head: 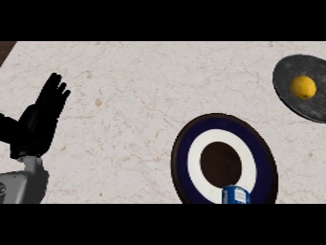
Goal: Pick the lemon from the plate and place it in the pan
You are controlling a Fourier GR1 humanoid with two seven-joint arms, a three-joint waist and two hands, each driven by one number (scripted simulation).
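Status: the lemon [304,87] lies inside the pan [324,109] at the upper right of the frame, a little above the pan's middle. The plate [186,148] at the lower centre-right carries no lemon. Judged from this layout, the placing step is complete.

Hand state: the left hand [38,122] rests at the left of the frame, released, fingers straight and pointing up, grasping nothing. The right hand is not in view, so its state cannot be told.

Possible faults from here:

1. Lemon displacement. The lemon is round and lies free on the pan's flat floor. Any knock to the pan is likely to set it rolling towards the rim.
2. Pan contact. The pan runs off the right edge of the frame. An arm moving through the right side can strike it unseen.
3. Can upset. A small blue can [234,195] stands on the plate's lower rim at the bottom of the frame. A forearm entering from the lower edge can tip it onto the counter [137,86]
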